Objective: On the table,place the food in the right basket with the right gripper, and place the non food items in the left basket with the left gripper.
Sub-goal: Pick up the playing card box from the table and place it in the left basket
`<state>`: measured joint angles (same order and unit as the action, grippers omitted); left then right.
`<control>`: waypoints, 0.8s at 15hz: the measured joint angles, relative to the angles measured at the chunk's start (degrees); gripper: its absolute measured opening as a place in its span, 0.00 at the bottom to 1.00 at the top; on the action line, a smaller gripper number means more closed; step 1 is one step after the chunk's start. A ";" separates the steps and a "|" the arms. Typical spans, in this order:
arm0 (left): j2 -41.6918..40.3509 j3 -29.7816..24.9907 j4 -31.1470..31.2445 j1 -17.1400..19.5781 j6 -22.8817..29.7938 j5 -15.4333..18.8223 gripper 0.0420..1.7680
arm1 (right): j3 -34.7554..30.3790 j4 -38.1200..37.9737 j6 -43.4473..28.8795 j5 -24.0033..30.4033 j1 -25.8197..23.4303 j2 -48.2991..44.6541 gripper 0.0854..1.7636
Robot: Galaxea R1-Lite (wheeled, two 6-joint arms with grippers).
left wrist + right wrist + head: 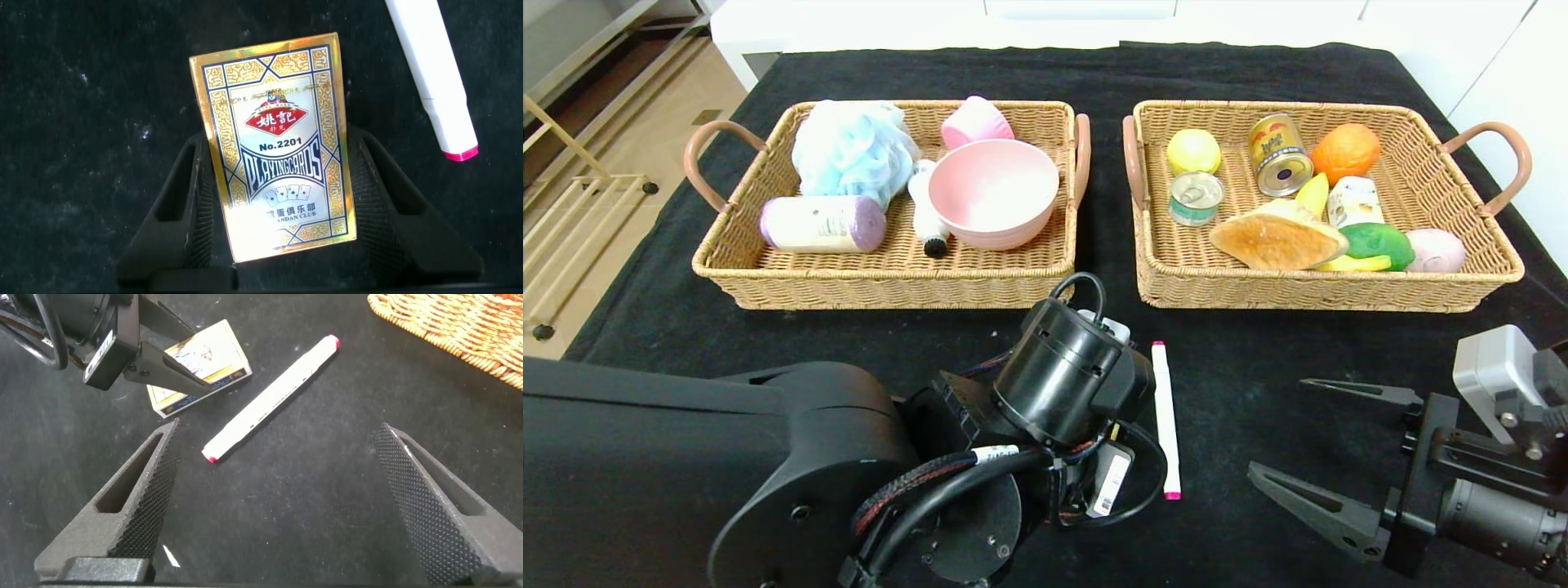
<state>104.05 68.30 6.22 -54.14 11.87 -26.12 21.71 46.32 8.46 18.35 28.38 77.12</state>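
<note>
A gold and blue playing-card box (274,147) lies on the black cloth; it also shows in the right wrist view (204,355). My left gripper (279,143) is low over it, with one finger against each long side, shut on the box. In the head view the left arm's wrist (1066,376) hides the box. A white marker with a pink tip (1165,420) lies just right of it, also in the left wrist view (429,73) and the right wrist view (270,396). My right gripper (1276,426) is open and empty at the front right (278,429).
The left basket (882,282) holds a blue sponge, a purple bottle, a pink bowl and a pink cup. The right basket (1307,294) holds bread, cans, fruit and other food; its corner shows in the right wrist view (458,327). Black cloth covers the table.
</note>
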 joint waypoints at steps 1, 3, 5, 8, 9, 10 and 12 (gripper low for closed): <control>0.02 0.02 0.00 0.00 0.00 0.00 0.57 | 0.00 0.00 0.00 -0.02 0.00 0.00 0.97; 0.02 0.07 0.01 0.00 0.06 0.00 0.57 | 0.00 0.01 -0.02 -0.05 0.01 0.02 0.97; 0.02 0.13 0.06 -0.07 0.05 -0.50 0.57 | 0.00 0.04 0.00 -0.02 0.06 0.00 0.97; -0.18 0.35 0.23 -0.11 -0.50 -1.33 0.57 | 0.06 0.06 0.00 -0.02 0.17 -0.49 0.97; -0.41 0.35 0.26 -0.13 -0.69 -1.40 0.57 | 0.09 0.06 0.00 -0.10 0.26 -0.66 0.97; -0.74 0.27 0.17 -0.18 -0.66 -1.41 0.57 | 0.11 0.06 -0.04 -0.11 0.30 -0.85 0.97; -1.68 -0.17 0.17 -0.18 -0.50 -1.40 0.57 | 0.15 0.06 -0.09 -0.13 0.33 -1.21 0.97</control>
<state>102.36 68.13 6.39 -54.32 11.37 -27.53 21.86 46.39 8.37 18.21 28.71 75.91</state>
